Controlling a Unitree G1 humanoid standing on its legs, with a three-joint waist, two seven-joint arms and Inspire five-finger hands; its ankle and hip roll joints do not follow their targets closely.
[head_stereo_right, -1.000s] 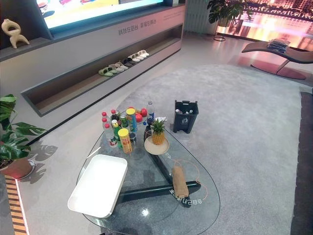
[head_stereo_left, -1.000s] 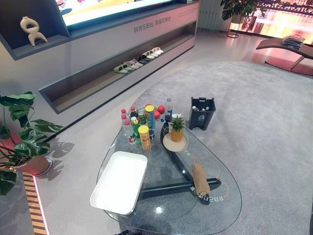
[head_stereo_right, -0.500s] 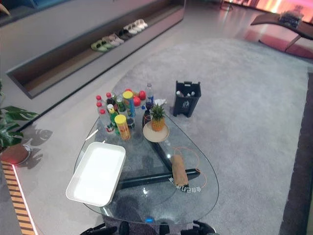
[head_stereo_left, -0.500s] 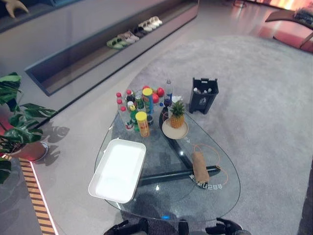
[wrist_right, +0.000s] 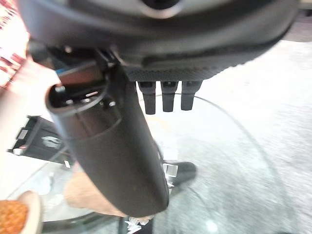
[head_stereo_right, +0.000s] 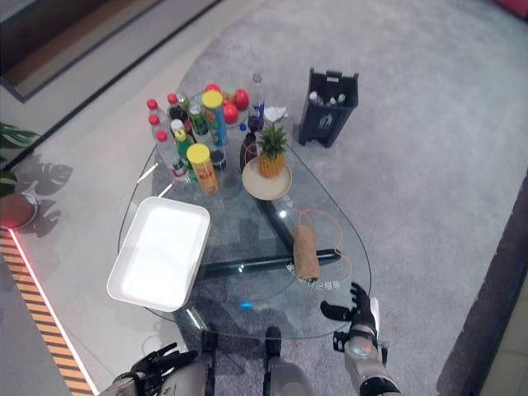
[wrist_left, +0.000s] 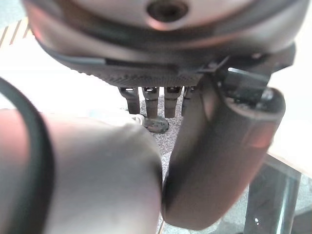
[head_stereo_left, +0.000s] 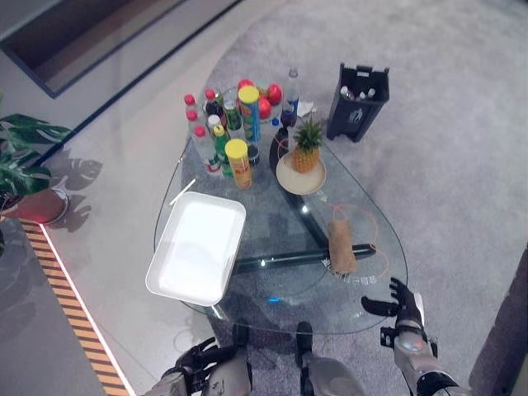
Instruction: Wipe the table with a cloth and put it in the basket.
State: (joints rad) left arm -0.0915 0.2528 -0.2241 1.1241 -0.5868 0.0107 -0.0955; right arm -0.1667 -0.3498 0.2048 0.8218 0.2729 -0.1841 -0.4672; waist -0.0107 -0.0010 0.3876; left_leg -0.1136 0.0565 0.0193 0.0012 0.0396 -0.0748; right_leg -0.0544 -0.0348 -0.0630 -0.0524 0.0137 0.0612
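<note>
A glass-topped table [head_stereo_left: 363, 285] on a dark crossed base [head_stereo_left: 285, 260] stands where a grey carpet [head_stereo_left: 445, 165] meets a smooth pale floor [head_stereo_left: 115, 206]. Off the table's far edge sits a dark bin [head_stereo_left: 356, 91] on the carpet. A potted plant [head_stereo_left: 25, 165] and an orange-striped strip [head_stereo_left: 70, 285] — possibly lit — flank the floor's left side.

The right hand [wrist_right: 122, 146], fingers straight and holding nothing, hangs above the glass table [wrist_right: 234, 170], the brown cloth [wrist_right: 85, 195] lying beyond its thumb.
</note>
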